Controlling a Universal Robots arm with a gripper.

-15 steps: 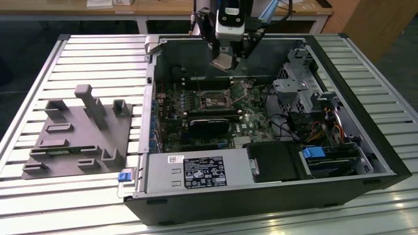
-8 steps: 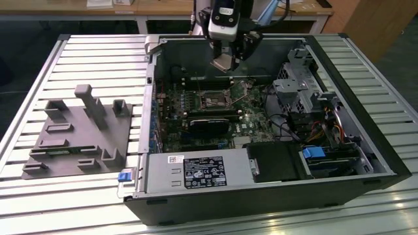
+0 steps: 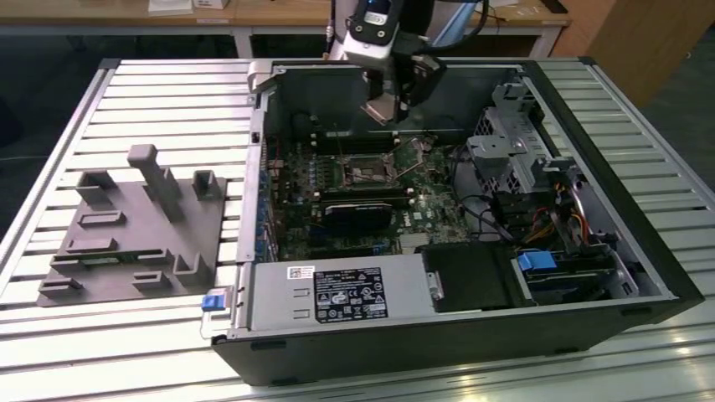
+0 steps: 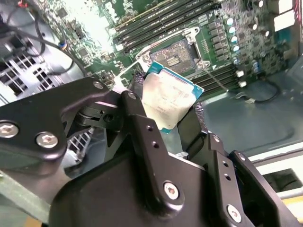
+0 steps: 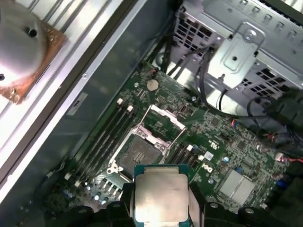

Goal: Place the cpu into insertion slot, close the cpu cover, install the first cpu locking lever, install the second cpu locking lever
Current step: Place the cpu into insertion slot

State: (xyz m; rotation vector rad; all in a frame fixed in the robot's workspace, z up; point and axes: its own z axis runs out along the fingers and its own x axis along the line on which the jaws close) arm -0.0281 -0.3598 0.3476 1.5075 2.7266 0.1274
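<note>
Second wrist view gives me the clearest read: the gripper (image 4: 166, 103) has its fingers (image 4: 137, 92) clenched on the cpu (image 4: 168, 97), pinching it by two opposite edges. I judge that grip is chosen so the metal top and the contact face underneath stay untouched and the chip can go down flat.

On the exterior view the cpu (image 3: 383, 111) hangs in the air above the open computer case (image 3: 447, 335), over its far part, toward the far edge of the slatted tabletop (image 3: 146, 92). It is well apart from the insertion slot (image 3: 366, 174), which sits lower on the green board.

Through the first wrist view I see the cpu (image 5: 161, 198) with its silvery face toward the camera and the insertion slot (image 5: 139, 153) beyond it, bare and dark inside its metal rim. The cpu cover (image 5: 166, 116) stands swung up off the socket, which is why the slot is open to receive the chip. Nothing of the placing is done yet; the levers I cannot make out well enough to judge.

A grey fixture (image 3: 134, 226) rests on the tabletop beside the case, toward the exterior view's left.
</note>
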